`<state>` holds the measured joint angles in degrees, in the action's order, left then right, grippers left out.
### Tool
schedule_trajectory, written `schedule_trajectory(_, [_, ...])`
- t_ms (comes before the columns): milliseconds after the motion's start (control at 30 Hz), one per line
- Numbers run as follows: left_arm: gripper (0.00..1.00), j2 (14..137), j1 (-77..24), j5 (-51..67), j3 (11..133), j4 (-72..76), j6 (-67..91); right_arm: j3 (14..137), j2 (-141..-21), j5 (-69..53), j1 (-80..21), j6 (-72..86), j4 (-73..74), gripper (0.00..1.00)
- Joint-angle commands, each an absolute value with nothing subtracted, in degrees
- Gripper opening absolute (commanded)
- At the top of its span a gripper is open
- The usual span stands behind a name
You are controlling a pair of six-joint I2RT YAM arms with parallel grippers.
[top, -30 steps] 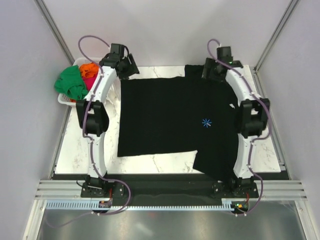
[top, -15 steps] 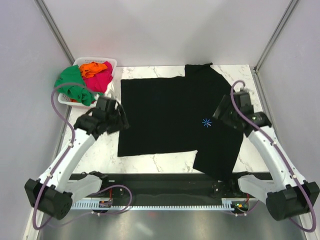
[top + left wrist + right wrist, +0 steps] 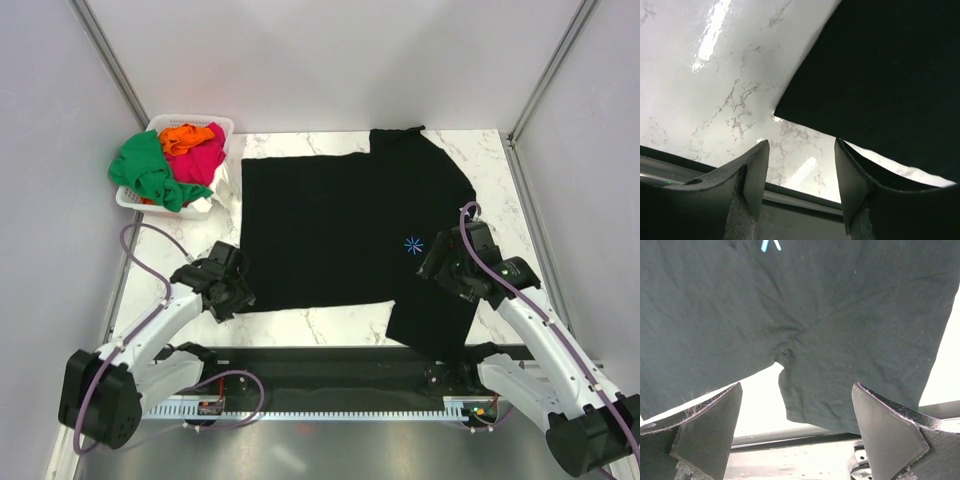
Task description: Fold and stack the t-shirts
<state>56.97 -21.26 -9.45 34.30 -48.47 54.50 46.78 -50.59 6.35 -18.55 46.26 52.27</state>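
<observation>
Lying flat on the table (image 3: 200,250), black tee (image 3: 340,230) hangs its near-right part over the near edge. Left gripper (image 3: 800,150) open, empty, over the tee's near-left corner. Right gripper (image 3: 795,387) wide open, empty, over the underarm notch. Green tee (image 3: 145,170), orange tee (image 3: 180,135), pink tee (image 3: 205,150) piled in basket (image 3: 190,122), far left.

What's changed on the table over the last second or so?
Both arms swung back from the far edge toward the near edge. The left gripper now sits open by the black shirt's near left corner. The right gripper is open over its near sleeve. Nothing was grasped or released. The black shirt, basket and coloured shirts stayed put.
</observation>
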Motion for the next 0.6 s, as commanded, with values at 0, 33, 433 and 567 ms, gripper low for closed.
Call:
schedule_trajectory(0, [0.61,60.8,-21.0,-10.5,31.1,-40.8,59.0,44.7,-50.9,4.6,-18.7,45.7,50.6,0.98])
schedule_trajectory(33, [0.6,61.5,-21.0,-10.2,31.1,-40.2,58.7,44.6,-52.1,4.5,-18.8,45.4,49.4,0.98])
schedule_trajectory(433, [0.51,69.1,-17.3,-8.9,30.7,-35.4,55.7,51.8,-65.2,3.9,-18.4,39.8,44.1,0.98])
schedule_trajectory(567, [0.49,66.6,-16.0,-8.4,29.1,-33.9,55.5,51.1,-65.0,3.8,-18.0,39.1,43.9,0.98])
